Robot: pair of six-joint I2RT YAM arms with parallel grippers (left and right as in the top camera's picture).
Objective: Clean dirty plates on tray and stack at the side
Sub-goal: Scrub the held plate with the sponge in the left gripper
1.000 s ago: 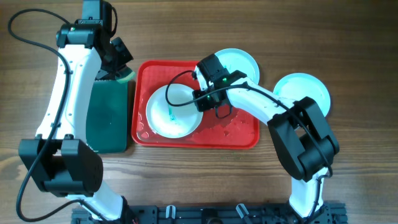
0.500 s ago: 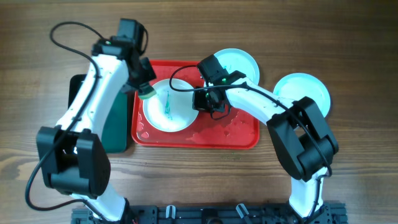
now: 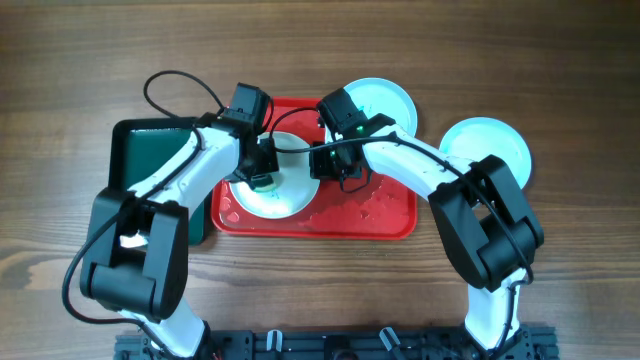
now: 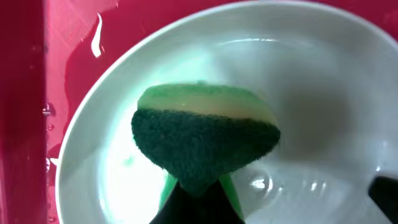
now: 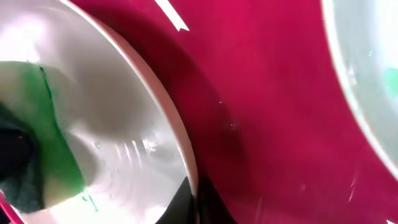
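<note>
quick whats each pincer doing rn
Left pincer: shut on the sponge, which sits on the plate.
Right pincer: shut on that plate's rim.

The overhead camera is looking straight down on the whole table (image 3: 560, 60) from high up. Both wrist cameras are peering close at one plate (image 4: 323, 106) on the red tray (image 3: 370, 215): left over its sponge (image 4: 205, 140), right at its rim.
</note>
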